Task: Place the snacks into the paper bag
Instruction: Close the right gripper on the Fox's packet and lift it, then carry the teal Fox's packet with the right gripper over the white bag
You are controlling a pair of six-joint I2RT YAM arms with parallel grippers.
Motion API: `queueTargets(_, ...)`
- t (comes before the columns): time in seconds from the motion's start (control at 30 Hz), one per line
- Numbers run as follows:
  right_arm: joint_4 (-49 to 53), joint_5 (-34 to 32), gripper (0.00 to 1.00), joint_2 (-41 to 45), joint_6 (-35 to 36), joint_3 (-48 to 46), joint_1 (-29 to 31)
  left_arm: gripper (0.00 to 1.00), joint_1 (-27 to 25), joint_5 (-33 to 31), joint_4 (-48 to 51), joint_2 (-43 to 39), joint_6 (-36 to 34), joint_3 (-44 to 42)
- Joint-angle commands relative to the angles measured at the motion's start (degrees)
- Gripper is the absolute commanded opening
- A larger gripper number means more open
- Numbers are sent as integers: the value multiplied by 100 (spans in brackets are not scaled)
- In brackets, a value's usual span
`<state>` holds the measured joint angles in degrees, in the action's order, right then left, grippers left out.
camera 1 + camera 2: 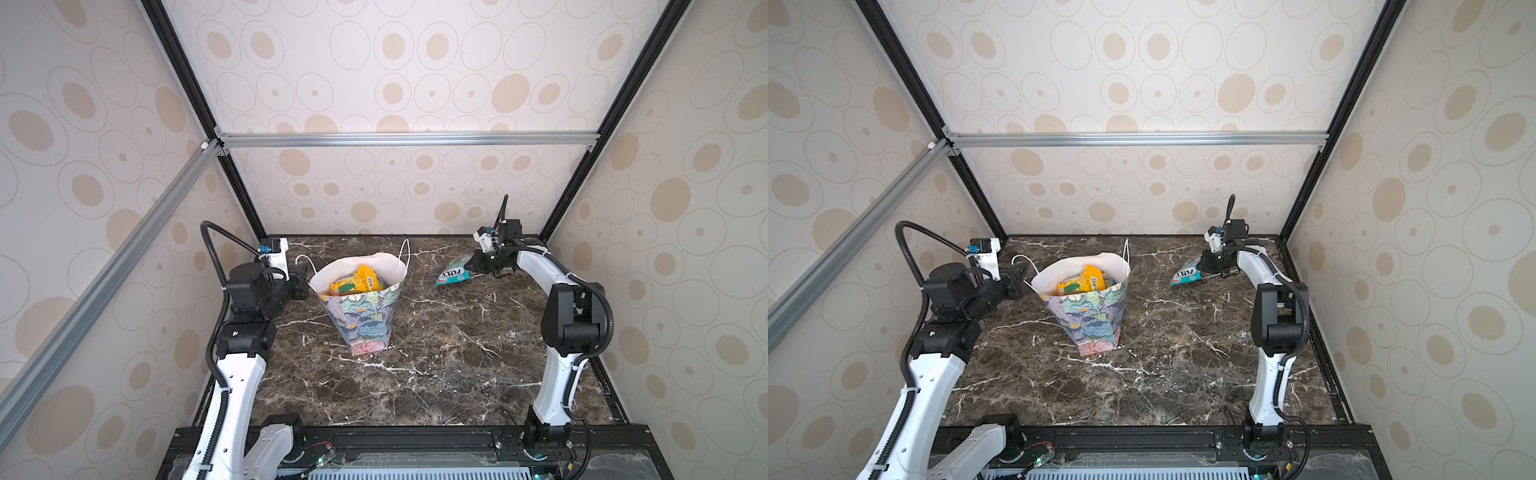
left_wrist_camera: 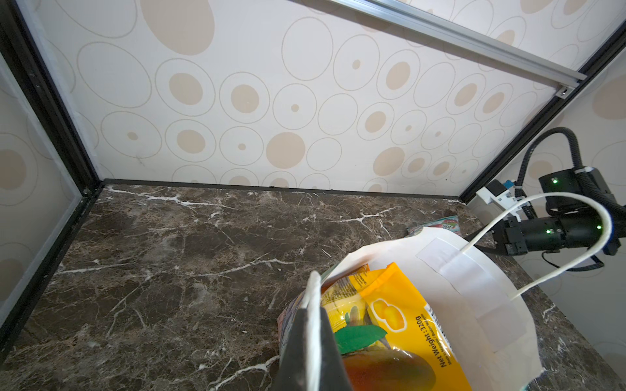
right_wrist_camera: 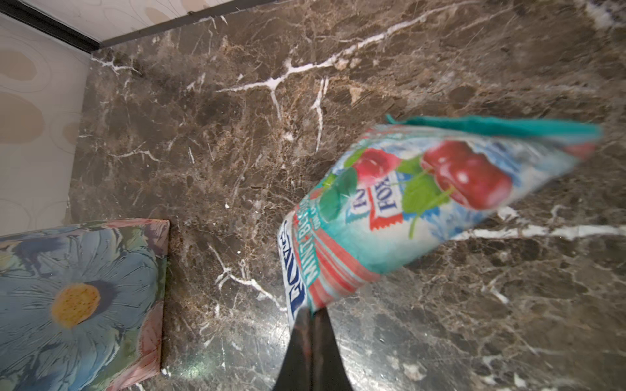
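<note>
Left hand: The left hand [image 1: 306, 286] is clenched on the rim of the paper bag [image 1: 365, 320]. The white paper is pinched between its black fingers [image 2: 328, 343].
Right hand: The right hand [image 1: 471, 266] is clenched on one corner of a teal packet [image 1: 452, 272].
Paper bag: It stands upright on the bench [image 1: 436, 365], a bit left of the middle. Its mouth is open. It is white inside and has painted flowers outside.
Snacks in the bag: A yellow mango packet [image 1: 362, 275] lies on top. Orange and green bits of other packets show under it.
Handles: One white cord handle [image 1: 405, 252] stands up at the far rim. The other one loops out just beside the left hand.
Teal packet: It says "FOX'S" in dark blue letters and shows red cherries and green leaves. It hangs slanted from the right hand near the back of the bench. It is to the right of the bag and well apart from it. I cannot tell if its low end touches the bench. It looks blurry in the right wrist view.
Bench: Dark brown marble with white lines.
Walls: The walls [image 1: 415, 62] are pale with tan circles.
</note>
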<state>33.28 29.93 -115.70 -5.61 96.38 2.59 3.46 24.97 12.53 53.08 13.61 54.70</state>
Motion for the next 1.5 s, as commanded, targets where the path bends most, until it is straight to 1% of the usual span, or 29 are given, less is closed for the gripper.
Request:
queueTargets(0.0, -204, 192, 0, 425, -97, -1, 47, 0, -12, -40, -148, -108, -152, 250)
queueTargets(0.4, -223, 94, 0, 1174, -177, 24, 253, 0, -12, -29, -154, -140, -150, 222)
queueTargets(0.77, -375, -274, 0, 1981, -201, 35, 556, 0, -8, -1, -186, -166, -153, 173)
queueTargets(1.23, 61, -890, 0, 2501, 10, 764, 1127, 0, -12, 34, -200, -200, -187, 135)
queueTargets(1.47, 296, -1402, 0, 2646, 120, 1212, 1535, 0, -12, 74, -203, -152, -186, 190)
